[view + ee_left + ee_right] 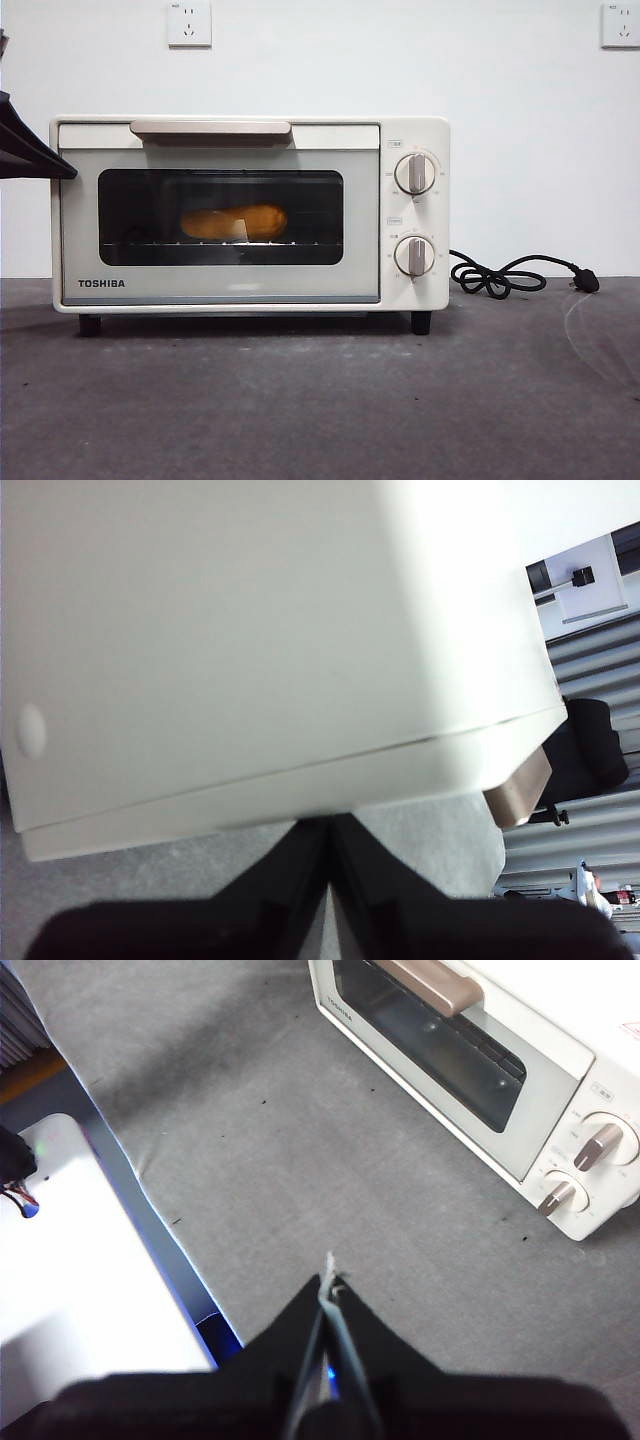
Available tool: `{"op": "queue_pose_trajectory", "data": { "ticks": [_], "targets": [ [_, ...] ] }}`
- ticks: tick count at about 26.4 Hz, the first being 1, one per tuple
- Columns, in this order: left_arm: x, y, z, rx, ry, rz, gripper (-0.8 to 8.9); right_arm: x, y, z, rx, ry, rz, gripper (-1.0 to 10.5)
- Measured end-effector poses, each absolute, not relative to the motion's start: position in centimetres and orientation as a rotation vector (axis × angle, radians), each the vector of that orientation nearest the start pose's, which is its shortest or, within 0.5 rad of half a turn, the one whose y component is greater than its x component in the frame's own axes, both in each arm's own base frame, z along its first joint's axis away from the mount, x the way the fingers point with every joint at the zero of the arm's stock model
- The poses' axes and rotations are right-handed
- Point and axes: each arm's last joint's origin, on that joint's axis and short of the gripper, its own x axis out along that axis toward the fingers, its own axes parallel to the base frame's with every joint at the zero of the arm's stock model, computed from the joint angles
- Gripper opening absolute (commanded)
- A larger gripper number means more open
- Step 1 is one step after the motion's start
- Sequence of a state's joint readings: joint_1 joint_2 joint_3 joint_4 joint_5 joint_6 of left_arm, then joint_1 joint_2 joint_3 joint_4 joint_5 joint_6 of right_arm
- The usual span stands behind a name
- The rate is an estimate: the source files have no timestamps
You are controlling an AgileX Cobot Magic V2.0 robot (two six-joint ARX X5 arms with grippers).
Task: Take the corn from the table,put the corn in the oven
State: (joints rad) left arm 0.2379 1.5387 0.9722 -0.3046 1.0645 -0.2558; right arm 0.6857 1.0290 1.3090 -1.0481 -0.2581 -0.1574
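In the front view, you can see the corn (234,222) lying on the rack behind the dark glass at the middle of the oven (250,212), whose door is closed, so the task looks done as far as these pictures show; nothing seems left but to keep the arms clear. A dark arm part juts in at the upper left edge, just beside the oven's corner. The table (320,400) is rough dark grey, the black cord (505,274) coils at the right, and two wall sockets (189,23) sit high on the white wall. In the left wrist view, the left gripper (330,830) has its jaws pressed together, empty, close to the oven's cream side. In the right wrist view, the right gripper (328,1295) is likewise closed on nothing, well apart from the oven, over bare table.
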Motion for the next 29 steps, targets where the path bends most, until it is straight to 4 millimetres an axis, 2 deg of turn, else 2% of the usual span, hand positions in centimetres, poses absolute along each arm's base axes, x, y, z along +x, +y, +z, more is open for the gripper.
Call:
{"op": "queue_pose_trajectory", "data": {
  "ticks": [7, 11, 19, 24, 29],
  "targets": [
    [29.5, 4.6, 22.2, -0.813, 0.88, -0.655, -0.08, 12.8, 11.4, 38.9, -0.309, 0.707, 0.953, -0.1],
    [28.0, 4.3, 22.9, -0.795, 0.926, -0.65, -0.07, 12.9, 11.4, 38.8, -0.319, 0.705, 0.931, 0.0],
    [23.4, 3.0, 29.1, -0.586, 0.744, -0.67, -0.07, 13.0, 11.4, 38.9, -0.331, 0.686, 0.893, 0.0],
    [19.2, 1.1, 33.1, -0.434, 0.593, -0.645, -0.08, 13.3, 11.6, 39.2, -0.321, 0.643, 0.894, 0.0],
    [15.3, -0.4, 35.5, -0.363, 0.482, -0.618, -0.08, 13.4, 11.7, 39.2, -0.32, 0.638, 0.894, 0.0]
  ]
}}
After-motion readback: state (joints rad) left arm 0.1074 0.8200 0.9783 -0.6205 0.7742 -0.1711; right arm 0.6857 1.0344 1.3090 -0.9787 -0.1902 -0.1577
